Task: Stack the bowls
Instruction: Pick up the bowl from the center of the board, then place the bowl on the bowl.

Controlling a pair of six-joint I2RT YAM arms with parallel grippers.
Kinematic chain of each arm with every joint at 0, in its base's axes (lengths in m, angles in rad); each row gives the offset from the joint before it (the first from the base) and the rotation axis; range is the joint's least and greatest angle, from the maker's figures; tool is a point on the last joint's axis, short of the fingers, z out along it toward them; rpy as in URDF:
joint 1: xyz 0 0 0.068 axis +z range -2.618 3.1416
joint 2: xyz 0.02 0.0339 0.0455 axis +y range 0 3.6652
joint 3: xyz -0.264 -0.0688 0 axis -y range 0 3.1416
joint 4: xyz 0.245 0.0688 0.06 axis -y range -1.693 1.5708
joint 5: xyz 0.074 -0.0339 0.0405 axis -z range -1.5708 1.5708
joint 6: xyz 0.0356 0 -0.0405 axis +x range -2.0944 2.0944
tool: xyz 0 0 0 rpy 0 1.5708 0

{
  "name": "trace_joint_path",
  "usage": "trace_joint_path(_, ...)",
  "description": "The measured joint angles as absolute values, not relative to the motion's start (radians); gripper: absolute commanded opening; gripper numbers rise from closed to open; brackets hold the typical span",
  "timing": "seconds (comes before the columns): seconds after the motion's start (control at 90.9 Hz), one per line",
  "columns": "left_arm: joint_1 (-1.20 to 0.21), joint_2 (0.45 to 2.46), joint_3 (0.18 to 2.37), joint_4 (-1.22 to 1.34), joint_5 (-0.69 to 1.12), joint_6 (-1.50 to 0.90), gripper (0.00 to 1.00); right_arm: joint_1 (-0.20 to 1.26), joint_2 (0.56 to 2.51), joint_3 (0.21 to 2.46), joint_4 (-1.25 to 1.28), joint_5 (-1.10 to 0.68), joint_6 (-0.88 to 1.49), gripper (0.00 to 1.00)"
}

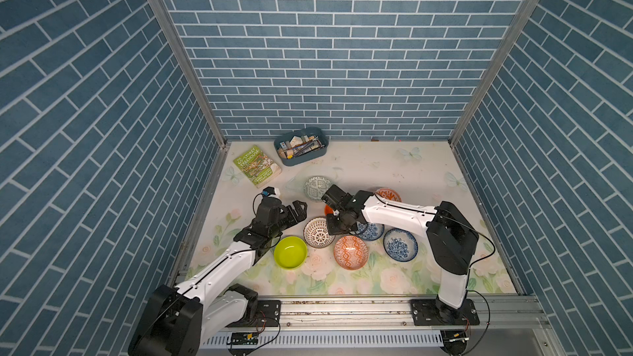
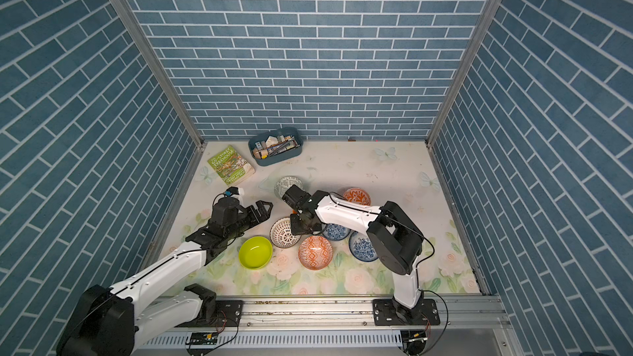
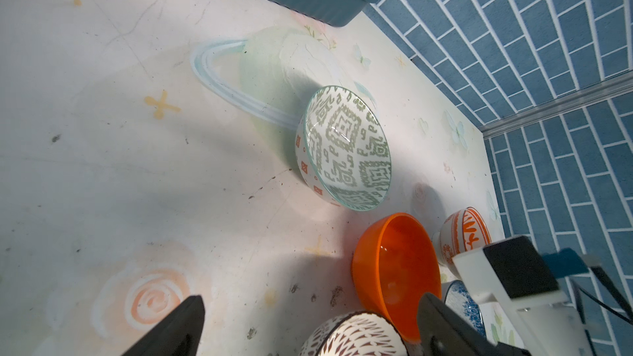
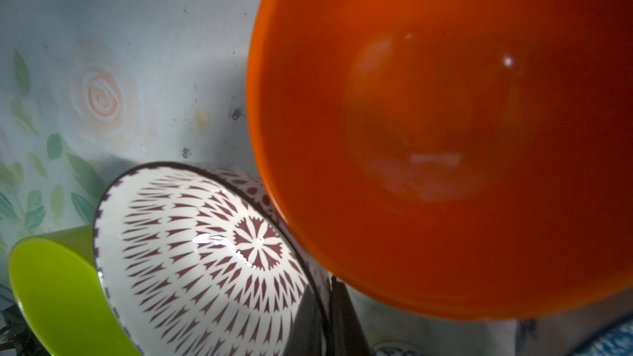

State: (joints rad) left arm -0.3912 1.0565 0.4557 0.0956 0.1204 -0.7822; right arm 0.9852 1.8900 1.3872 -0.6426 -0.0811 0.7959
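Your right gripper [image 4: 327,306] was closed, seemingly pinching the rim of the white lattice bowl [image 1: 318,232], which sat between the lime green bowl [image 1: 290,252] and the plain orange bowl [image 4: 445,131]; your left gripper [image 1: 300,212] hung wide open near it.

- The left arm [image 1: 219,265] and right arm [image 1: 394,214] share glossy white link shells joined by chunky matte-black joint housings.
- A thin black cable runs along each white shell; small dark screws dot the shells.
- Each base has a black mounting plate [image 1: 421,313] bolted to a silver rail [image 1: 342,308], with thin red and black wires beside it.
- The left gripper [image 1: 303,212] is black throughout, its fingers [image 3: 178,330] angular and wedge-shaped.
- A small blue-and-white camera [image 1: 270,192] tops the left wrist.
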Motion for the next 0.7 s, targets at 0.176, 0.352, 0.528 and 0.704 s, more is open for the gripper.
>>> trace_joint_path(0.176,-0.391,0.955,0.414,0.101,0.096,-0.791,1.0,0.978,1.863,1.422,-0.675,-0.074,0.796,0.0)
trace_joint_path(0.352,-0.391,0.801,0.35,0.104,0.044,-0.813,1.0,0.966,1.834,1.477,-0.704,-0.071,0.793,0.0)
trace_joint_path(0.528,-0.391,0.705,0.318,0.102,-0.003,-0.833,1.0,0.929,1.834,1.555,-0.747,-0.071,0.776,0.0)
trace_joint_path(0.704,-0.391,0.656,0.298,0.102,-0.035,-0.85,1.0,0.862,1.838,1.68,-0.803,-0.07,0.743,0.0)
